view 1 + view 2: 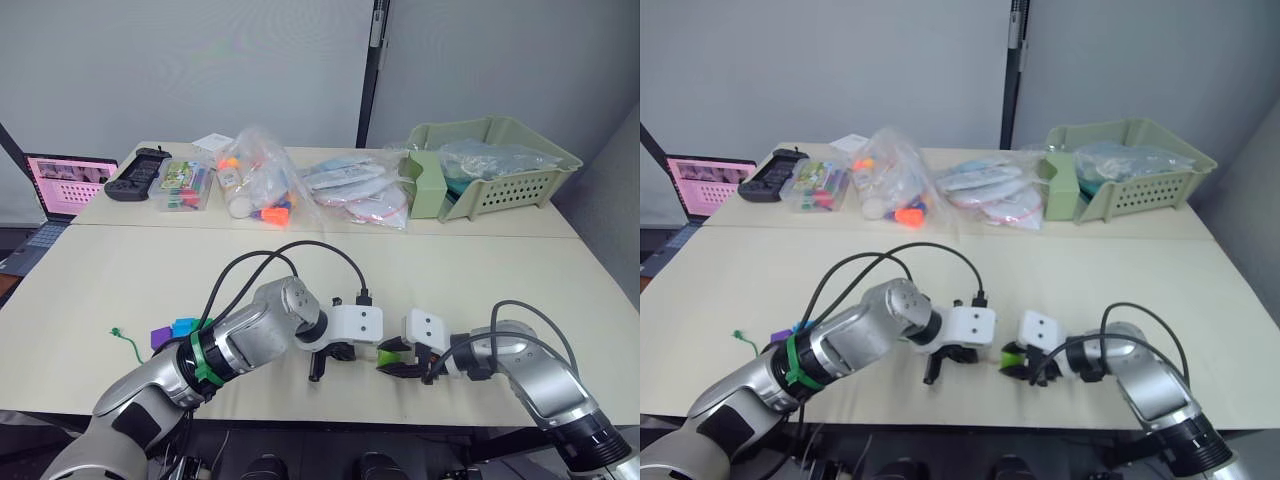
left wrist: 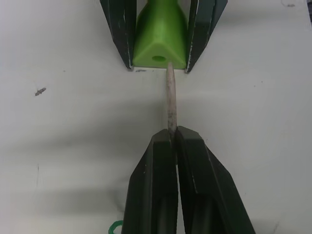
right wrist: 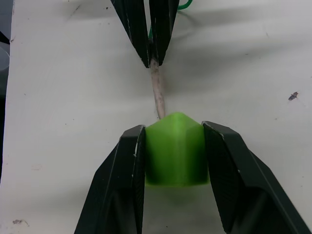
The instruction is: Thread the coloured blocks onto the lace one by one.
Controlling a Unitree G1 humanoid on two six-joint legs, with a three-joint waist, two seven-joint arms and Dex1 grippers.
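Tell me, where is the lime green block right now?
The lime green block is clamped between the right gripper's fingers near the table's front edge, with the lace's pale tip, held by the left gripper, at its hole.

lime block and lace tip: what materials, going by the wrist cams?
Lime green block: looks like moulded plastic, smooth satin faces, rounded edges and a clean round hole. Lace tip: pale and stiff, holds straight between the left gripper and the block; mottled matte surface, possibly wood or a hardened coating, hard to tell.
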